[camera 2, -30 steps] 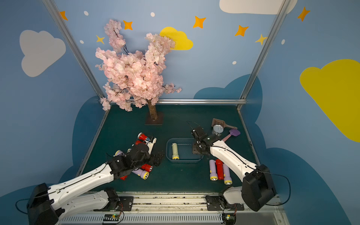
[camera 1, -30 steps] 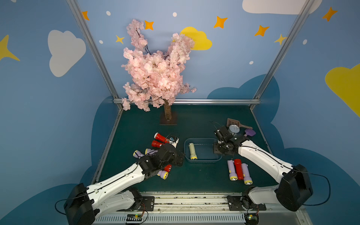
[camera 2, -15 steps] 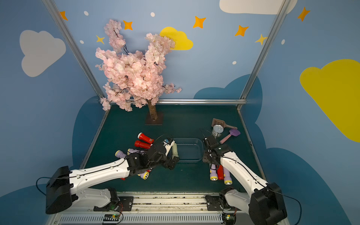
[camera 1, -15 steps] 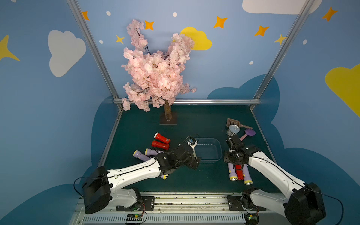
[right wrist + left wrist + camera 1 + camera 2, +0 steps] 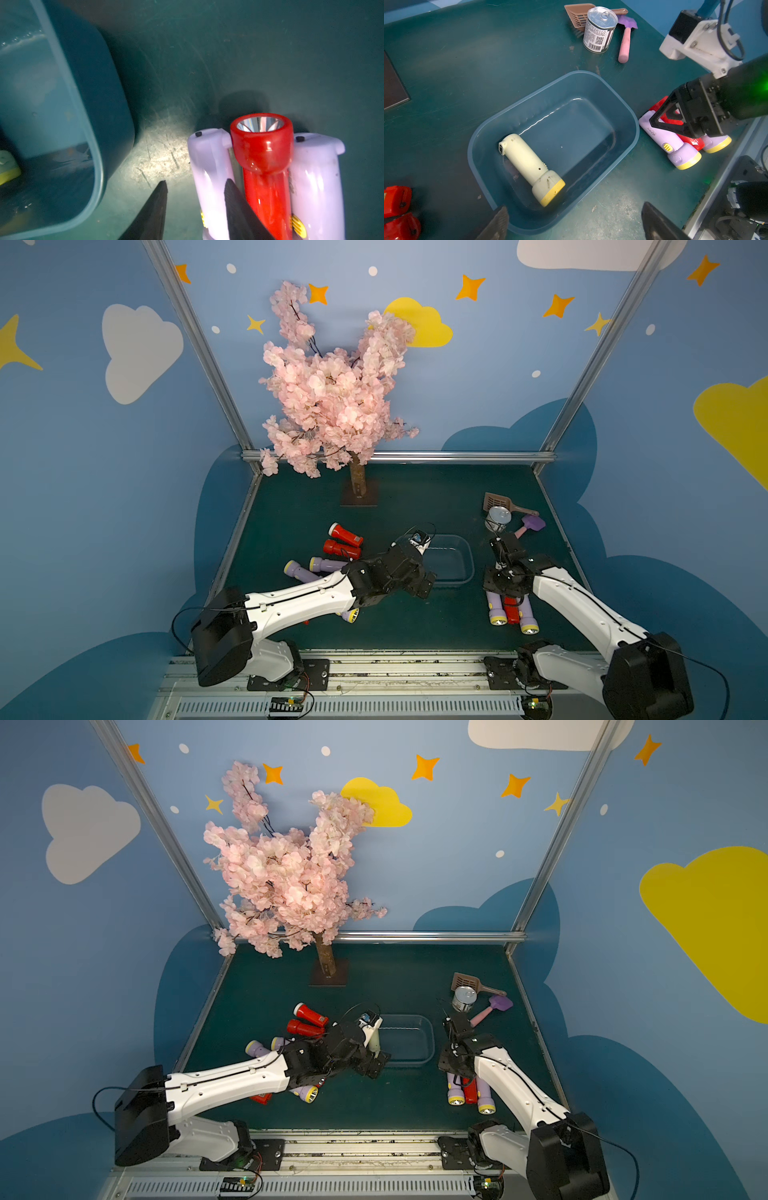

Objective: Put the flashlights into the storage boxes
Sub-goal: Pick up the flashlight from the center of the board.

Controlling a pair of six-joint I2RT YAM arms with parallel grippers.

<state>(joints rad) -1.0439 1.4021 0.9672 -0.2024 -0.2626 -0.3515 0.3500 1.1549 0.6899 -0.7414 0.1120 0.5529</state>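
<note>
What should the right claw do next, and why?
Probably drop a little and close on the lilac flashlight nearest the tub: the right claw hangs open astride it, and it lies beside the tub, not in it.

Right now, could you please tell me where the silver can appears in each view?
In a top view: the can stands back right, beside the brown scoop.
In a top view: the same spot.
Left wrist: upright, between the scoop and the pink-handled shovel.
Right wrist: not in it.
Shared landmark: the blue tub, visible in all four.
</note>
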